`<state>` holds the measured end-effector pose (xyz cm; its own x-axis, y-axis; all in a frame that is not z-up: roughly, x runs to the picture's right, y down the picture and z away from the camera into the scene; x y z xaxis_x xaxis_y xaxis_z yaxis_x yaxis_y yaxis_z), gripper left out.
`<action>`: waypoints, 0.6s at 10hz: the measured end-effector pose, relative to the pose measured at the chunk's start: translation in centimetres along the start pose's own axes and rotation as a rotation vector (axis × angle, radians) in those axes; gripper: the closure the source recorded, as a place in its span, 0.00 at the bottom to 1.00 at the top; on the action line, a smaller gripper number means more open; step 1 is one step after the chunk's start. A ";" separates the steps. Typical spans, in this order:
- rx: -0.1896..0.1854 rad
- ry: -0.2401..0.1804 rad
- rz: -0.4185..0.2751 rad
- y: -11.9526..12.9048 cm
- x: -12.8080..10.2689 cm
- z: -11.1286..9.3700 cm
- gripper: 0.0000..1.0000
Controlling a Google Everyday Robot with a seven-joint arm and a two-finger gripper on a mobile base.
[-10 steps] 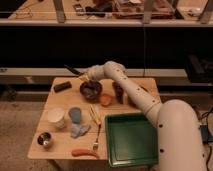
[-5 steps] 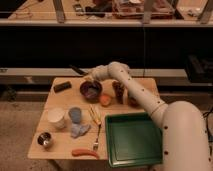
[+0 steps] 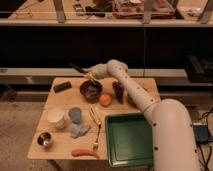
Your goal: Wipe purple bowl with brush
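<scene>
The purple bowl point(image 3: 91, 90) sits at the back middle of the wooden table point(image 3: 60, 145). Just above its far rim hangs my gripper point(image 3: 92, 75), shut on the brush point(image 3: 78, 68). The brush is a slim dark stick that juts up and to the left from the fingers, over the table's back edge. My white arm point(image 3: 131, 89) reaches in from the lower right, passing over the right side of the table.
An orange fruit point(image 3: 105, 100) and a dark reddish object point(image 3: 119, 91) lie right of the bowl. A black block point(image 3: 62, 86) lies at the left. Nearer the front are a white cup point(image 3: 56, 118), a blue-grey bowl point(image 3: 75, 114), a steel bowl point(image 3: 45, 140) and a green tray point(image 3: 129, 139).
The gripper with the brush has shifted slightly to the right above the purple bowl's far rim. Everything on the table stays where it was.
</scene>
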<state>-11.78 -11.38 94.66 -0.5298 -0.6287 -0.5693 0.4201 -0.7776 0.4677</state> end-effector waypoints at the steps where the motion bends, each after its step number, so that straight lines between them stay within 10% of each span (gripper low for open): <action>1: 0.008 0.006 -0.003 0.2 0.0 0.9 1.00; 6: 0.052 0.051 -0.012 -1.1 1.3 2.0 1.00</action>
<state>-14.40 -11.32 94.70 -0.4957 -0.6199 -0.6082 0.3747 -0.7845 0.4942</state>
